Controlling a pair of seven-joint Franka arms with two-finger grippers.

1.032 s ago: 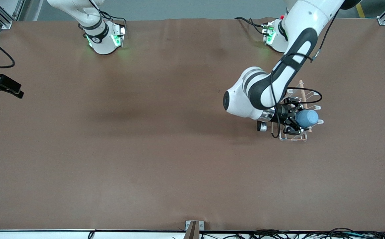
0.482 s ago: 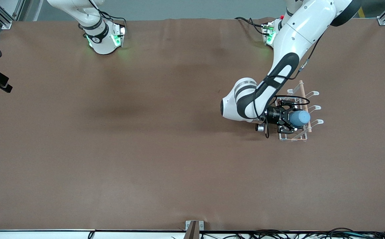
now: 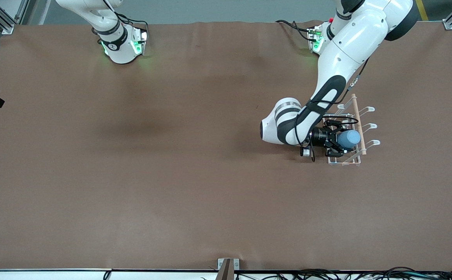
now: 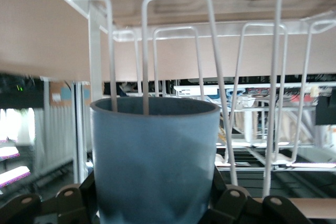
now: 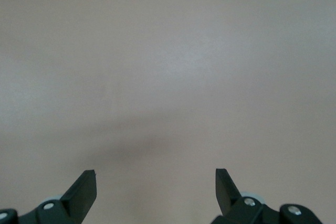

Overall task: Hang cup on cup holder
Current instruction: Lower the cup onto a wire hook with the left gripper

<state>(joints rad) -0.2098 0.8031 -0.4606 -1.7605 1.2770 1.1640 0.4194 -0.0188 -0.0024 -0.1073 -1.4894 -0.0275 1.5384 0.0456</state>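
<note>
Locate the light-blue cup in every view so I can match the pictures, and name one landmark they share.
Front view: the cup is held upside down in the left gripper at the cup holder.
Left wrist view: the cup fills the lower centre, its open rim around one white prong.
Right wrist view: not in it; only the brown table.
Shared landmark: the cup holder's white wire prongs.

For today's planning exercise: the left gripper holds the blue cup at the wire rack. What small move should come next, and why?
Probably ease the cup a little further onto the prong, then release. The left gripper is shut on the cup, held upside down at the cup holder; in the left wrist view a wire loop already enters its open mouth. The right gripper waits open over bare table.
</note>
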